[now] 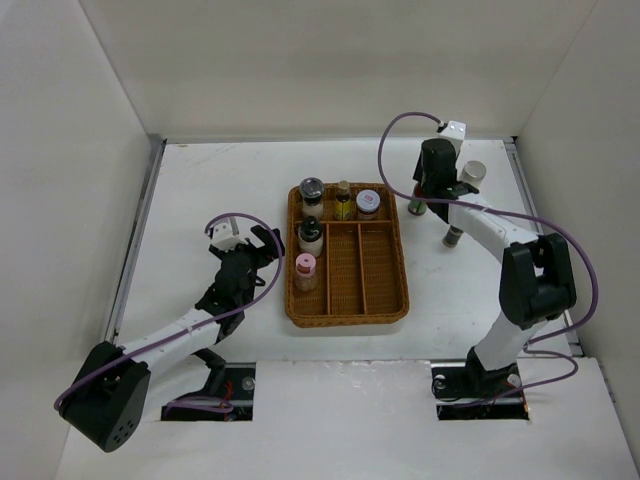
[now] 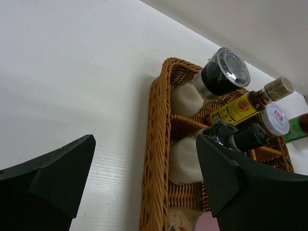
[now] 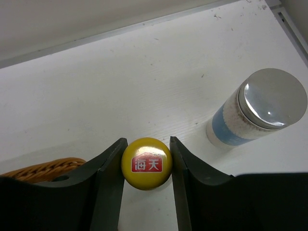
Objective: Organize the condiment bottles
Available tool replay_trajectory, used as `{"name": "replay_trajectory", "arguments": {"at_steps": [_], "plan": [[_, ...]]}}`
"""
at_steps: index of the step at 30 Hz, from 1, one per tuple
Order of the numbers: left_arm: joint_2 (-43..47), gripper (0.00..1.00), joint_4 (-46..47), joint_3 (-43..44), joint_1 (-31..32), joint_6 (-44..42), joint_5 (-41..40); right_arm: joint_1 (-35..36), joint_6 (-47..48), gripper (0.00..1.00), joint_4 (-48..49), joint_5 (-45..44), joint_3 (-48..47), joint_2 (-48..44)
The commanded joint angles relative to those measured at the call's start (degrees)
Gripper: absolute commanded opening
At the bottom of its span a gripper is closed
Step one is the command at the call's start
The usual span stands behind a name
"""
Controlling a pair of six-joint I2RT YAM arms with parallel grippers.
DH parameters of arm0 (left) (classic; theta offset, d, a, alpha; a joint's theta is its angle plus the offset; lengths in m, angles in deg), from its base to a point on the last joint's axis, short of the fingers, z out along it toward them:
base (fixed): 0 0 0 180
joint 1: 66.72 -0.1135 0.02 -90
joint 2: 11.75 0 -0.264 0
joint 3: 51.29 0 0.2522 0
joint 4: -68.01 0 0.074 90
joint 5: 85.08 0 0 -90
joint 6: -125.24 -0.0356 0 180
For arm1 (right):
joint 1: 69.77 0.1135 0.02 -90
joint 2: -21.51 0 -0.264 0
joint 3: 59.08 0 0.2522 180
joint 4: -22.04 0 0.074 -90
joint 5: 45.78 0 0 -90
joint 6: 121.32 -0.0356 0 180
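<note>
Both jaws of my right gripper [image 3: 147, 156] clamp the yellow-capped bottle [image 3: 147, 166], lower centre, by its lid, probably slick; left gripper [image 2: 144, 144] gapes.

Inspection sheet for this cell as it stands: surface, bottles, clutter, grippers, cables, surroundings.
Surface: white table, carrying a wicker tray.
Job's things: in the tray, clear-capped grinder, yellow-labelled bottle, white-lidded jar, black-capped bottle, pink-capped bottle; on the table right of it, yellow-capped bottle, silver-lidded blue-labelled jar, one small bottle.
Clutter: nothing seen.
Grippers: right gripper shut on the yellow-capped bottle's cap; left gripper open beside the tray's left edge.
Cables: purple cable looped along each arm.
Surroundings: white walls on three sides.
</note>
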Motion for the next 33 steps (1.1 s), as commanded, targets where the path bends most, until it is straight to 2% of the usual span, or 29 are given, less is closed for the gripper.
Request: {"name": "replay_trajectory", "arguments": {"at_steps": [1, 10, 19, 22, 26, 33], "plan": [[0.19, 0.86, 2.74, 0.13, 0.04, 0.44, 0.49, 0.56, 0.81, 0.27, 4.95, -2.02, -0.41, -3.62], [0.28, 0.86, 2.74, 0.13, 0.22, 0.44, 0.49, 7.58, 5.47, 0.25, 6.64, -6.41, 3.10, -21.27], [0.54, 0.86, 2.92, -0.04, -0.39, 0.44, 0.58, 22.69, 6.00, 0.25, 1.98, -6.85, 7.24, -32.10], [0.98, 0.86, 3.00, -0.22, -0.39, 0.44, 0.23, 27.96, 5.83, 0.25, 2.85, -5.37, 7.24, -32.63], [0.46, 0.86, 3.00, -0.13, -0.66, 0.44, 0.49, 31.49, 4.95, 0.25, 6.53, -0.62, 6.97, -28.25], [0.89, 0.86, 3.00, -0.31, -0.83, 0.44, 0.58, 32.55, 3.98, 0.25, 14.19, 0.26, 7.76, -20.07]]}}
